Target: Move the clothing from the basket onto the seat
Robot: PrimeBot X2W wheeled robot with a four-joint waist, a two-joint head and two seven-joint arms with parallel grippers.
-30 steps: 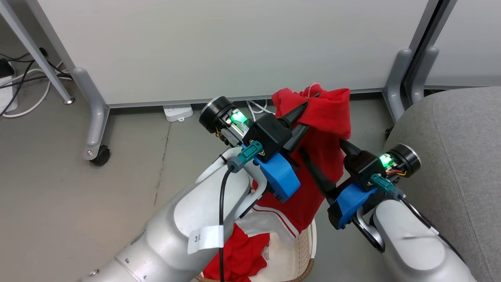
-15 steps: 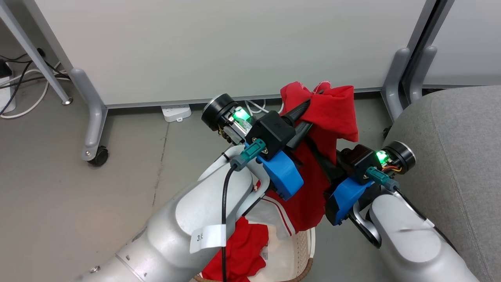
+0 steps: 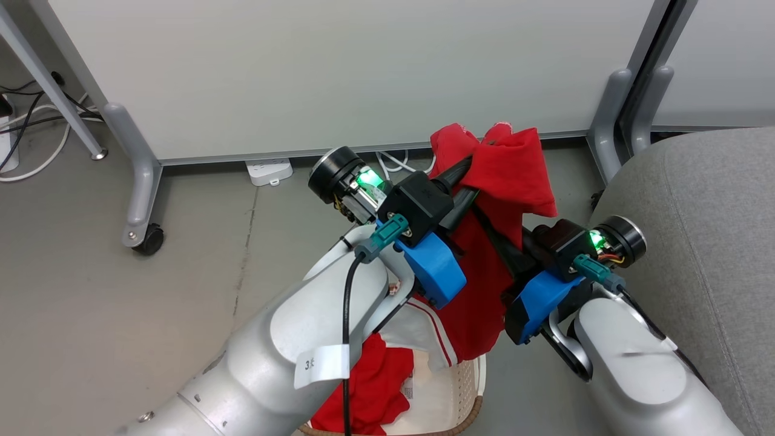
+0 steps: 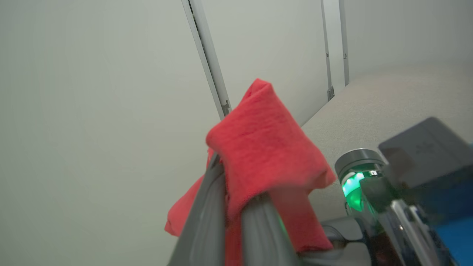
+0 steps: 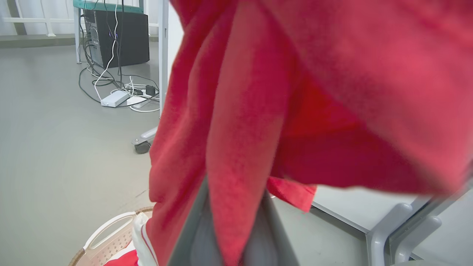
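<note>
Red clothing (image 3: pixel 514 175), pinched by left and right jaws, hangs over the basket (image 3: pixel 467 378) holding another red garment (image 3: pixel 369 393).

Both arms are raised in front, converging. The left forearm (image 3: pixel 315 339) comes in from lower left. The left wrist (image 3: pixel 339 175) is rolled so its green light faces up, with the blue camera mount (image 3: pixel 433 272) below. The left gripper (image 3: pixel 469 166) points up-right, pinched tight on a top fold of the red garment (image 3: pixel 514 175). Its fingers (image 4: pixel 207 221) are nearly together with cloth between them and draped over the tips.

The right forearm (image 3: pixel 636 375) rises from lower right. The right wrist (image 3: pixel 623 239) is out to the right, green light on. The right gripper (image 3: pixel 493 236) points up-left toward the left one, clamped on the same garment lower down. The right wrist view shows a strip of cloth squeezed between the two fingers, tips buried.
</note>
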